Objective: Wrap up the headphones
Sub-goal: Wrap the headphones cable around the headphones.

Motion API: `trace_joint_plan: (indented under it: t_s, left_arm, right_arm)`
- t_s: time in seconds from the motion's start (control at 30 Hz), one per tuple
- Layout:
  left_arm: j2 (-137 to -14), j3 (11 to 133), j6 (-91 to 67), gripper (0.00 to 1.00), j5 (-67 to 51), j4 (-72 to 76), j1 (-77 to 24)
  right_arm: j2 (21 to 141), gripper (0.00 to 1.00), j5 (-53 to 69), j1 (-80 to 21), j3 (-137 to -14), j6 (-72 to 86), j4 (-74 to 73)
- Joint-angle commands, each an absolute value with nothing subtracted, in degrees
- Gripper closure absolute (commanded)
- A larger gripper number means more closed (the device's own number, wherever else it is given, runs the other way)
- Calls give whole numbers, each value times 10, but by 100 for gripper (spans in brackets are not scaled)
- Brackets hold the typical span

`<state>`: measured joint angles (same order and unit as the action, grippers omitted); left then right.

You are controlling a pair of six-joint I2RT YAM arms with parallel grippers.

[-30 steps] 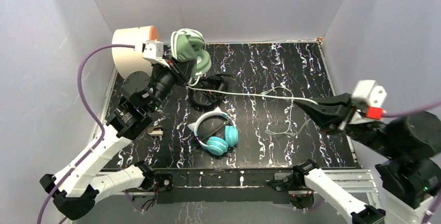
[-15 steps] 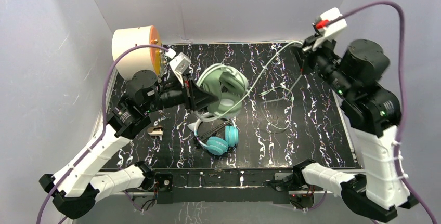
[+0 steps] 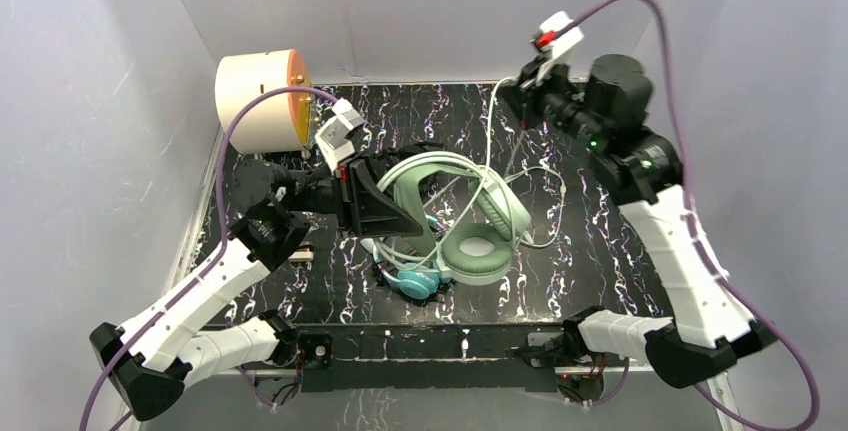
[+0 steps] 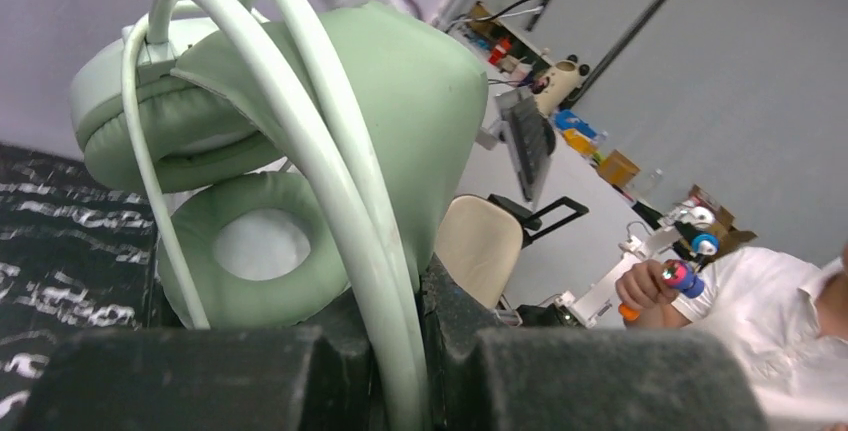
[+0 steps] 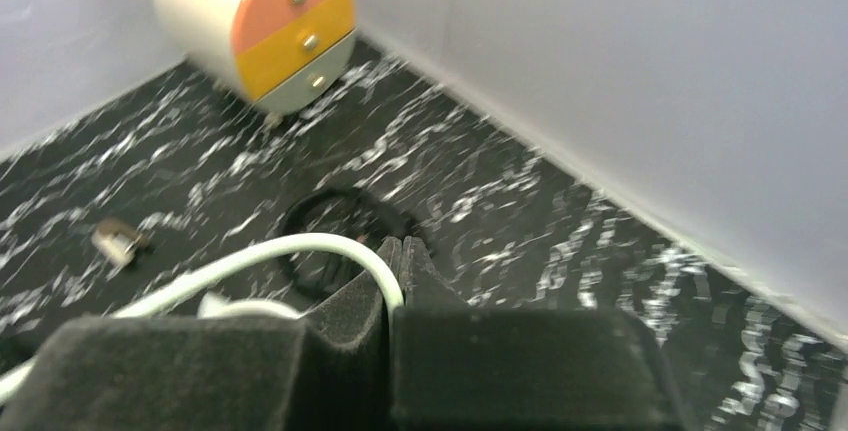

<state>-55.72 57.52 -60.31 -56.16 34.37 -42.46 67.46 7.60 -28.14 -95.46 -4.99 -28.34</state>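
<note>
Top external: black white-veined table (image 3: 590,271), pale walls (image 3: 450,11) around; drawer box (image 3: 258,99) at 10 o'clock. Left claw (image 3: 405,219) clamps sage-green headphones (image 3: 478,251); right claw (image 3: 517,101) pinches cable (image 3: 492,126).

No text, label, brand mark, number or sign can be read in any of the 3 views.
</note>
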Motion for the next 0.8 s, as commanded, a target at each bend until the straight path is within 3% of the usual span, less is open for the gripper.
trace_joint_plan:
  t_s: [0.0, 0.2, 0.43, 0.57, 0.77]
  left_arm:
    - [-542, 638, -694, 100, -589, 522, -423]
    - [-602, 740, -688, 100, -539, 538, -424]
    - [-707, 881, -642, 100, -470, 565, -425]
    - [-731, 907, -605, 100, -438, 571, -427]
    - [-720, 914, -518, 100, -370, 564, -427]
  right_arm:
    - [707, 96, 240, -274, -886, -31, -182]
    - [722, 98, 382, -271, -781, 80, -40]
    - [747, 88, 448, -271, -693, 271, 162]
    - [749, 79, 433, -272, -648, 358, 246]
    - [705, 77, 375, -271, -522, 414, 341]
